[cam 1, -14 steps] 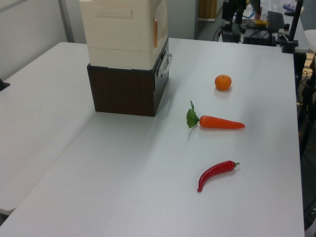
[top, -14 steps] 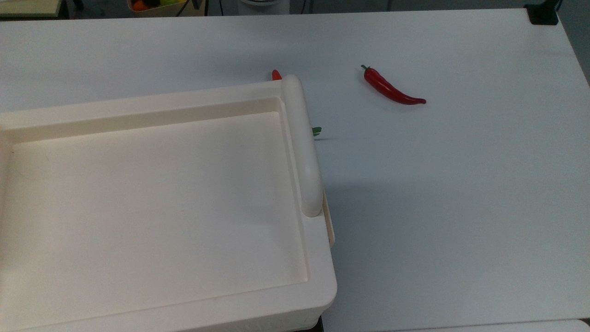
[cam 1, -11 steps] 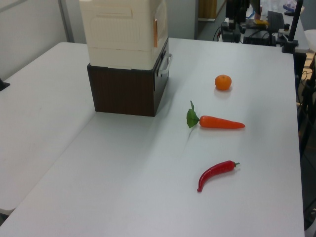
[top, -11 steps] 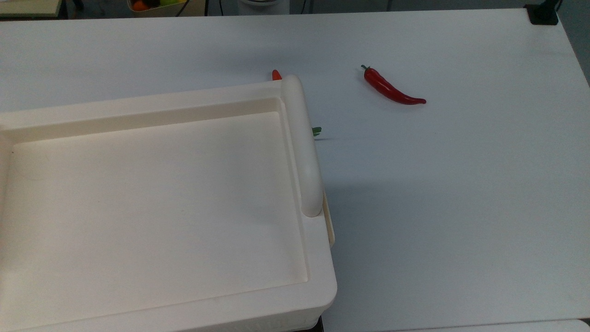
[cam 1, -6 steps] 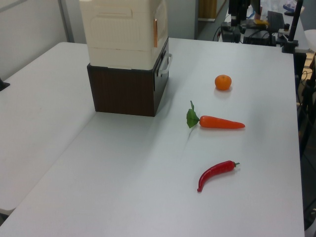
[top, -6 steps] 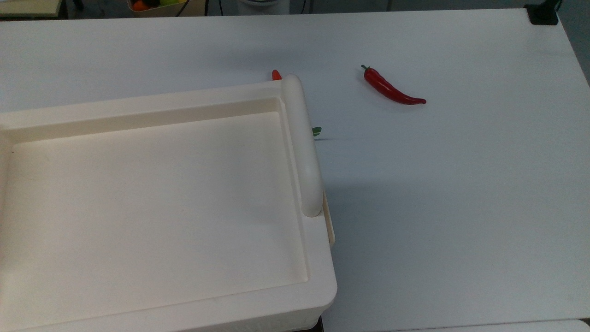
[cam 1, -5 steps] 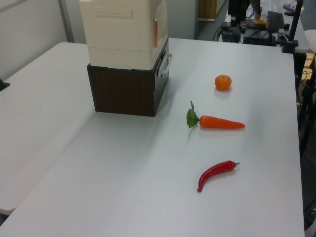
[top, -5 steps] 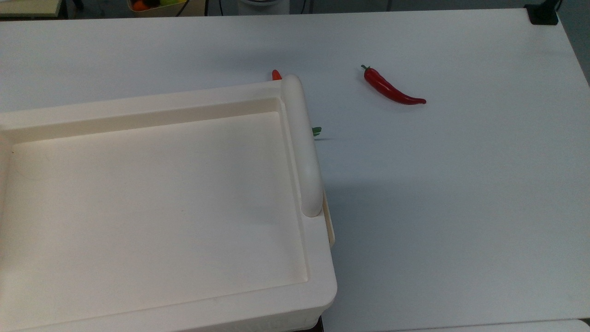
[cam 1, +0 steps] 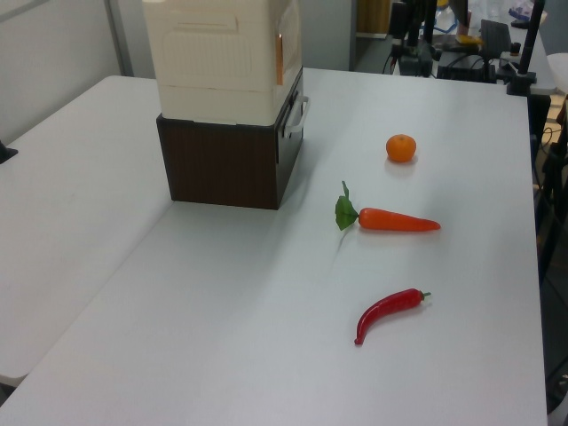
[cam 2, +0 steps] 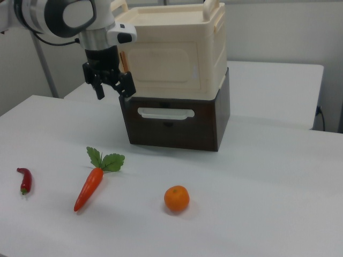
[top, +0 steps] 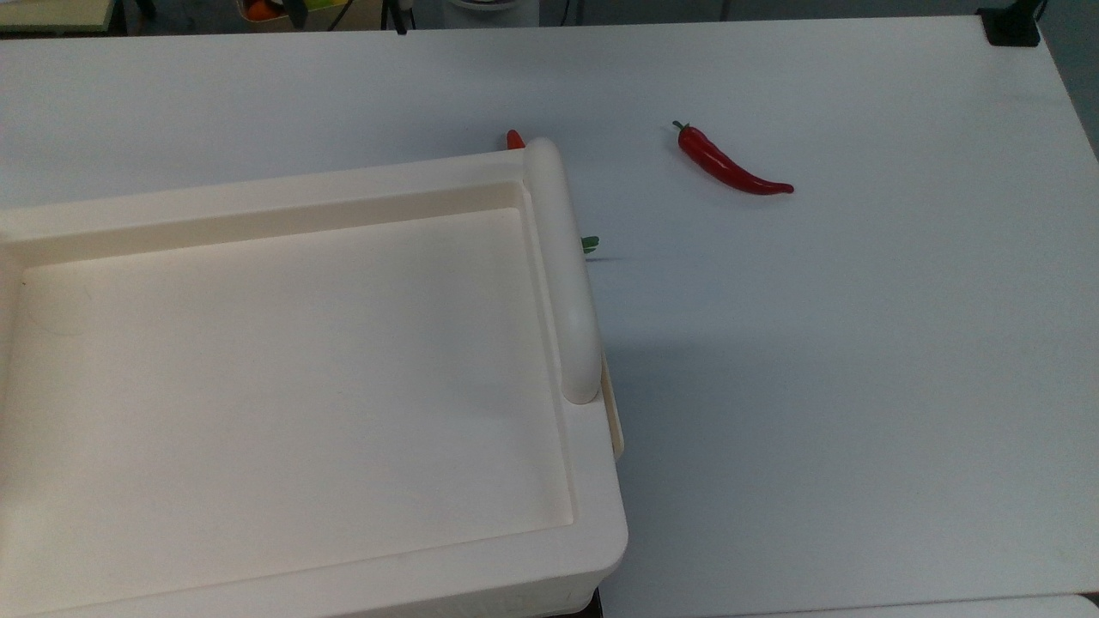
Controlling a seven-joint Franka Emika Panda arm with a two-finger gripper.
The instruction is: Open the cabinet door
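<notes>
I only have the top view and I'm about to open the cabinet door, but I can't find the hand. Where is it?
Observer: In the right view the hand hangs above the table, by the cream cabinet's front corner on the right view's left, fingers apart and empty.
Operator: Is the door ajar?
Observer: The cabinet door looks flush with the front, shut or nearly so.
Operator: Anything on the table in front of it?
Observer: An orange lies in front of the brown drawer unit under the cabinet, apart from it.
</notes>
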